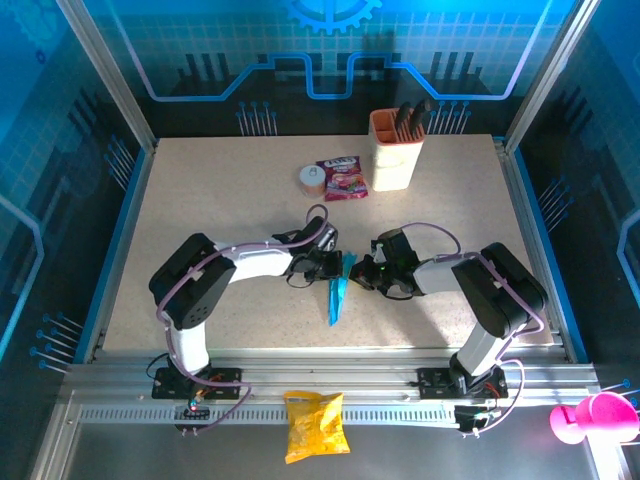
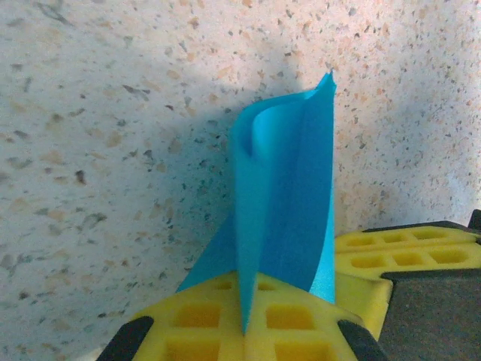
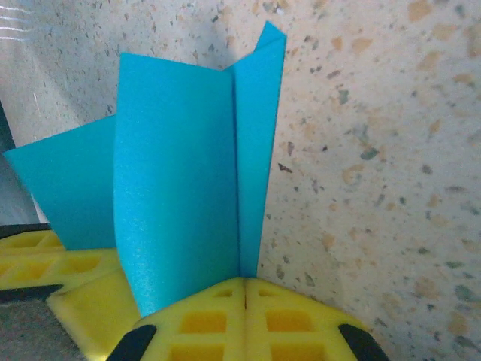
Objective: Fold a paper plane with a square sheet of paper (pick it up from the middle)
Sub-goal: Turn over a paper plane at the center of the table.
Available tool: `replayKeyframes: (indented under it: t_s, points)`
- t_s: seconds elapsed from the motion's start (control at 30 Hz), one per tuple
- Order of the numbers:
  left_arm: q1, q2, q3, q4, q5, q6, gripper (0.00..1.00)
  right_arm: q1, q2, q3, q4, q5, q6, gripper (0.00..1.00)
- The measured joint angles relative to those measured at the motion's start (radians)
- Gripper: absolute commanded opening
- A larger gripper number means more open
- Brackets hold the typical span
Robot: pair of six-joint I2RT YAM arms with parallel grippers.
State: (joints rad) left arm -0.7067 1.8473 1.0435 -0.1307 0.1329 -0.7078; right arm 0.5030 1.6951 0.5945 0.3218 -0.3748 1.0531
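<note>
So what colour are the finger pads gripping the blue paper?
Bright yellow, moulded with a grid of square recesses; the pads show best in the right wrist view.

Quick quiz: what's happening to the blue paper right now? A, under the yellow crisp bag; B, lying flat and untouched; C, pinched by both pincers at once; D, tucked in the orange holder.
C: the folded blue paper is clamped in the left pincer and in the right pincer, each shut on it.
</note>
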Motion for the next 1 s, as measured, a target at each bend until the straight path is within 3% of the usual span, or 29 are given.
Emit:
replayKeyframes:
  t_s: [0.17,0.4,0.6,0.8,1.0]
  points:
    - [-0.023,-0.122,-0.025,-0.071,-0.146,0.004,0.00,0.006,-0.053,-0.003,-0.061,0.026,-0.036,0.00]
    - [-0.045,-0.240,-0.025,-0.204,-0.368,0.053,0.00,0.029,-0.319,-0.006,-0.221,0.081,-0.098,0.00]
    - [-0.048,-0.224,-0.034,-0.253,-0.440,0.079,0.00,0.099,-0.442,-0.044,-0.299,0.133,-0.115,0.00]
    - [-0.067,-0.165,-0.048,-0.262,-0.470,0.090,0.00,0.164,-0.472,-0.115,-0.333,0.186,-0.103,0.00]
    - [-0.083,-0.142,-0.050,-0.263,-0.488,0.108,0.25,0.204,-0.472,-0.131,-0.336,0.223,-0.085,0.00]
